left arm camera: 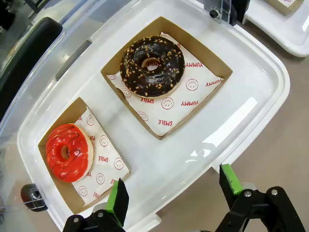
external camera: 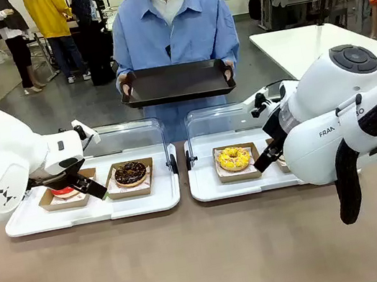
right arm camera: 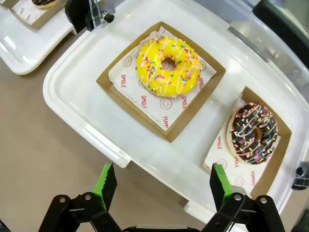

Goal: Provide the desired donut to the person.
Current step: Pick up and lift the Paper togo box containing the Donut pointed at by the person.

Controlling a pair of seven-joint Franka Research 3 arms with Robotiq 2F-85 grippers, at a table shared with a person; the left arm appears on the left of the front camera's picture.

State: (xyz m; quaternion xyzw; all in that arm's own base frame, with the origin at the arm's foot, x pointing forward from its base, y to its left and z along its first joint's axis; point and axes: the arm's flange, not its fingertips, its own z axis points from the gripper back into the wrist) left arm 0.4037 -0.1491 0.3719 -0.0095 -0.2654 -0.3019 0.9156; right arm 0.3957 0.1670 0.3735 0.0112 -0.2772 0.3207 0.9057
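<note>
Across the table, the person [external camera: 173,30] in a light blue shirt holds a dark tray [external camera: 177,83] level with both hands. On the left white tray [left arm camera: 236,116] sit a red-iced donut [left arm camera: 67,152] and a chocolate donut with nuts [left arm camera: 152,65], each in a paper box. My left gripper [left arm camera: 174,188] hovers open above that tray's near edge. The right white tray [right arm camera: 77,92] carries a yellow sprinkled donut [right arm camera: 168,66] and a chocolate sprinkled donut [right arm camera: 253,131]. Above its near edge my right gripper [right arm camera: 163,181] is open and holds nothing. From the front, the left gripper [external camera: 87,186] partly covers the red donut.
Clear lids [external camera: 129,133] stand raised behind both trays. Bare brown tabletop [external camera: 194,257] lies in front of the trays. A white table [external camera: 317,41] stands at the back right. Other people stand far behind.
</note>
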